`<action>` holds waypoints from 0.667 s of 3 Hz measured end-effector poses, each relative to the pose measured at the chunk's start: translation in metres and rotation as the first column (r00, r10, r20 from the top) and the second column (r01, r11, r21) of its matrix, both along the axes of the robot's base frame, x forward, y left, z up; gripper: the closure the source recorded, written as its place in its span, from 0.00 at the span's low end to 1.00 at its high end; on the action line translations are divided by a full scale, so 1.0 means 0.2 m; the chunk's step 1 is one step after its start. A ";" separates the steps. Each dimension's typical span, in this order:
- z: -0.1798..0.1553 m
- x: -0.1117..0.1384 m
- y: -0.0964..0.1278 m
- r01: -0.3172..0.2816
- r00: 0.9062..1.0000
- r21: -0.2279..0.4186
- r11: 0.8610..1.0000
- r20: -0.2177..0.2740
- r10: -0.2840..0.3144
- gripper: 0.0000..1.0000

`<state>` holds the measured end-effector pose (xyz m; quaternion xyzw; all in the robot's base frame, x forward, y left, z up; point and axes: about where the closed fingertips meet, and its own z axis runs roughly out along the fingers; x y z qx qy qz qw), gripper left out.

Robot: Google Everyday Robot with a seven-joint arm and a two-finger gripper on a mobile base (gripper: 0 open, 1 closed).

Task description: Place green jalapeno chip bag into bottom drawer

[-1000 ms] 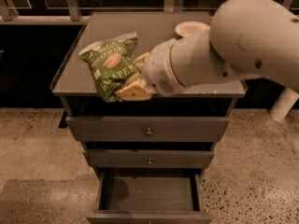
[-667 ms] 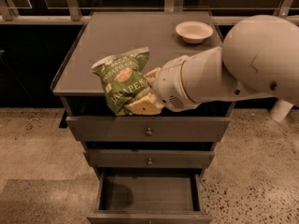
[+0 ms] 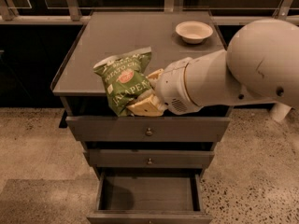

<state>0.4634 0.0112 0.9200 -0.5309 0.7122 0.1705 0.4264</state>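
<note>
**Bag in hand, drawer open, drop still to come**

The gripper (image 3: 143, 93) is clenched on the green jalapeno chip bag (image 3: 122, 80), pinching its near edge so the bag hangs just to the gripper's left, in the air at the front edge of the cabinet top (image 3: 126, 36). The bottom drawer (image 3: 149, 193) lies open well below the gripper, apparently bare. Lowering and release are left. A bowl (image 3: 194, 31) sits beyond the gripper.

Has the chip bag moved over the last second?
Yes. Held in the gripper, the chip bag has come forward from over the cabinet top to its front edge, away from the bowl.
</note>
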 end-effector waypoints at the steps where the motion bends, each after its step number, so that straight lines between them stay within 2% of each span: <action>1: -0.06 -0.11 0.01 0.040 0.998 0.017 0.999 0.049 -0.041 1.00; 2: -0.29 -0.20 -0.01 0.098 0.994 0.096 0.990 0.034 -0.102 1.00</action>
